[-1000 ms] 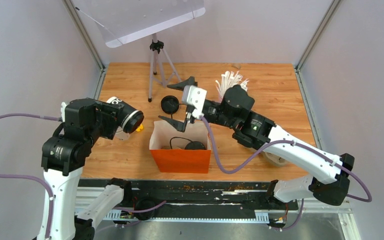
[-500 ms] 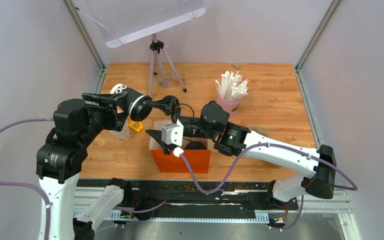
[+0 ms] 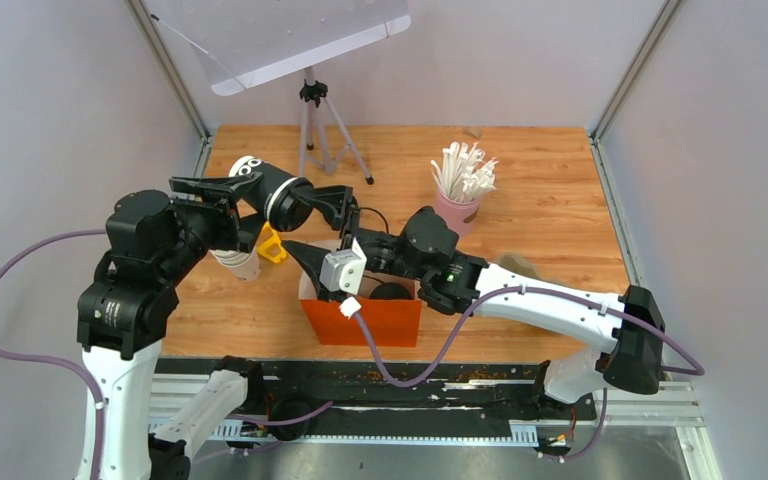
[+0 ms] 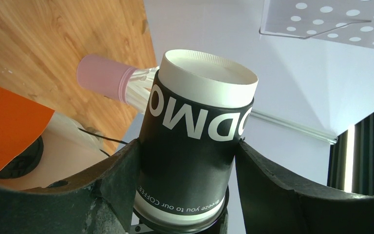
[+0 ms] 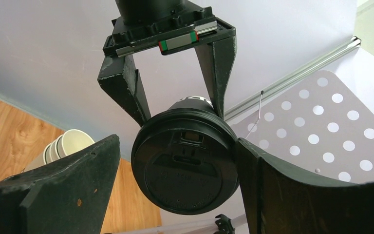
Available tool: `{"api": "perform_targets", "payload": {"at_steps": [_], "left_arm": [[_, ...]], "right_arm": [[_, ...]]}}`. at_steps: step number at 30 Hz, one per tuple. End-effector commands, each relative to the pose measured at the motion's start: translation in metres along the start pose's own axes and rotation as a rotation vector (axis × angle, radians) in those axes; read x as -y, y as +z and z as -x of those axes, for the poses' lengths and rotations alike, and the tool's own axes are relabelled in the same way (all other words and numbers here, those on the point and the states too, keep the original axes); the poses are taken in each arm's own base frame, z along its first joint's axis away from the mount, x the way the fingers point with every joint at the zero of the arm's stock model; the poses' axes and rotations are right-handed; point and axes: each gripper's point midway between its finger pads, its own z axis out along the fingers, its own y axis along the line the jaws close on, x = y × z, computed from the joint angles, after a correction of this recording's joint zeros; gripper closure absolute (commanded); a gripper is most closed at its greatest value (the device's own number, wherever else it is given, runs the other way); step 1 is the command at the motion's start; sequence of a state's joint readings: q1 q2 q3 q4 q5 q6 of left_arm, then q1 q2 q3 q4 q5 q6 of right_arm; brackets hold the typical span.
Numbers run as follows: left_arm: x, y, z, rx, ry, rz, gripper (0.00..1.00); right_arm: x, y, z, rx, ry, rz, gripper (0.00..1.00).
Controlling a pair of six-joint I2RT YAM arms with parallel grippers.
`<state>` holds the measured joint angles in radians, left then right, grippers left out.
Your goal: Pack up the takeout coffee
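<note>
One takeout coffee cup [image 3: 275,195], white with a black printed sleeve and a black lid, lies sideways in the air above the orange bag [image 3: 360,322]. My left gripper [image 3: 245,205] is shut on its sleeve [image 4: 195,131], and the white base is tipped toward that wrist camera. My right gripper [image 3: 312,222] faces the lid [image 5: 185,168]. It is open, one finger on each side of the lid: the right-hand finger [image 5: 272,195] lies against the rim and the left-hand one [image 5: 78,190] stands a little off. The left gripper [image 5: 181,114] shows behind the lid.
The open orange bag holds a black lid [image 3: 390,292]. A stack of empty white cups [image 3: 240,262] and a yellow piece [image 3: 270,245] sit left of it. A pink cup of straws [image 3: 460,210] stands behind, a tripod [image 3: 310,110] at the back, and something brown [image 3: 520,265] behind the right arm.
The left arm has swung the cup up and right, over the bag. The right gripper has come forward and left, turning to face the lid with its fingers either side.
</note>
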<state>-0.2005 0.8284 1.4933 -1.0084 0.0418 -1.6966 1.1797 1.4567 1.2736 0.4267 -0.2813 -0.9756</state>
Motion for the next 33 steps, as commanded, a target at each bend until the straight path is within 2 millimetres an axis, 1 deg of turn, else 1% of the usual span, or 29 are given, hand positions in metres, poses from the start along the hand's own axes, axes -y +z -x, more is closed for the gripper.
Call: {"api": "perform_targets", "payload": {"at_steps": [1, 4, 8, 11, 16, 26, 33], "left_arm": [[0.02, -0.003, -0.014, -0.077, 0.019, -0.057, 0.45], [0.022, -0.002, -0.016, -0.085, 0.023, -0.06, 0.45], [0.023, -0.002, -0.016, -0.089, 0.03, -0.062, 0.46], [0.026, -0.002, -0.018, -0.096, 0.036, -0.07, 0.46], [0.03, -0.002, -0.018, -0.096, 0.052, -0.081, 0.46], [0.027, -0.002, -0.018, -0.095, 0.059, -0.077, 0.46], [0.027, -0.001, -0.017, -0.092, 0.067, -0.076, 0.46]], "right_arm": [[0.001, 0.003, -0.004, -0.006, -0.034, -0.029, 0.14], [0.004, -0.001, -0.008, -0.024, -0.038, -0.036, 0.14], [0.005, -0.01, -0.016, -0.053, -0.044, -0.041, 0.14], [0.003, -0.013, -0.023, -0.08, -0.056, -0.028, 0.14], [0.011, -0.019, -0.025, -0.101, -0.063, -0.055, 0.13], [0.02, -0.027, -0.027, -0.114, -0.066, -0.082, 0.11], [0.021, -0.03, -0.018, -0.085, -0.079, -0.072, 0.09]]}}
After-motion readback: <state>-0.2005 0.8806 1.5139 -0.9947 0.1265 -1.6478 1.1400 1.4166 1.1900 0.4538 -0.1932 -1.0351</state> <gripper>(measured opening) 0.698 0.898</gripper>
